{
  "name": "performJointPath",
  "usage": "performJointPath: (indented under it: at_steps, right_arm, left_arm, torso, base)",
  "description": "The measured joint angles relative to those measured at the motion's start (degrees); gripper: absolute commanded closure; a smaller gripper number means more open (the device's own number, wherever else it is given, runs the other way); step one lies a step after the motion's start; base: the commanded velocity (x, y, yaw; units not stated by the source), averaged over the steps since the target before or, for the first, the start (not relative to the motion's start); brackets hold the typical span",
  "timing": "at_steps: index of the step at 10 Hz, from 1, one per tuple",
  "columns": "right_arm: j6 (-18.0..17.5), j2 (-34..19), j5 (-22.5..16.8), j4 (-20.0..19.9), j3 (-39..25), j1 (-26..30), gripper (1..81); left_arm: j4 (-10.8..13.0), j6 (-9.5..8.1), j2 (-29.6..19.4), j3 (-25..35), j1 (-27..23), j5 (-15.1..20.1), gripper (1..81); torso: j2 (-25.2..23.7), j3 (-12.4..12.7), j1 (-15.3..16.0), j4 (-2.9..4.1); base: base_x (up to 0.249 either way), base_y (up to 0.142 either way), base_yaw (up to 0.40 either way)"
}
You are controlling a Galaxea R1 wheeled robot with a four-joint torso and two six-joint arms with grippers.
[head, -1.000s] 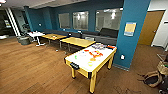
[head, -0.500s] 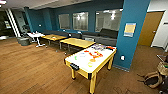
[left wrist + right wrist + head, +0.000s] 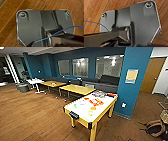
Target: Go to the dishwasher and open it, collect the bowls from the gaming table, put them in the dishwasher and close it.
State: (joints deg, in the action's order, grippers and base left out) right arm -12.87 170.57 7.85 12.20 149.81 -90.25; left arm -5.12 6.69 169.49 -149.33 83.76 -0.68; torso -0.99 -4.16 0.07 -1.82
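1. Facing the long white-topped gaming table with its yellowish edge, the robot looks to be on the bowl-collecting step, and still driving in, I judge.
2. Hanging over the brown wood-plank floor, both wrists look down on bare boards. I cannot tell how either gripper's fingers stand, or whether they hold anything.
3. Resting on the tabletop, well ahead of the arms, are small bright round bowls, orange, green and yellow, beside a purple-and-white board-game box.
4. Beyond stand yellow-wood tables and a dark bench along the blue wall.
5. Reaching any bowl calls first for closing in alongside the table, as I read it.
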Motion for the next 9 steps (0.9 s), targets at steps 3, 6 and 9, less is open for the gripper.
performJointPath:
  at_steps: [3, 6, 9]
  right_arm:
    - [0.0, 0.0, -0.3, 0.0, 0.0, -0.4, 1.0]
    - [0.0, 0.0, -0.2, 0.0, 0.0, -0.2, 1.0]
    - [0.0, -0.1, -0.2, 0.0, 0.0, 0.0, 1.0]
  left_arm:
    - [0.0, 0.00, 0.0, 0.0, 0.6, 0.3, 1.0]
    - [0.0, 0.00, 0.0, 0.0, 0.4, 0.3, 1.0]
    - [0.0, -0.02, -0.1, 0.0, 0.4, 0.2, 1.0]
  torso:
    - [0.0, 0.0, 0.0, 0.00]
    - [0.0, 0.0, -0.1, 0.00]
    - [0.0, 0.0, 0.0, 0.00]
  base:
    - [0.092, 0.000, 0.000]
    - [0.087, 0.045, 0.000]
    - [0.082, 0.046, 0.000]
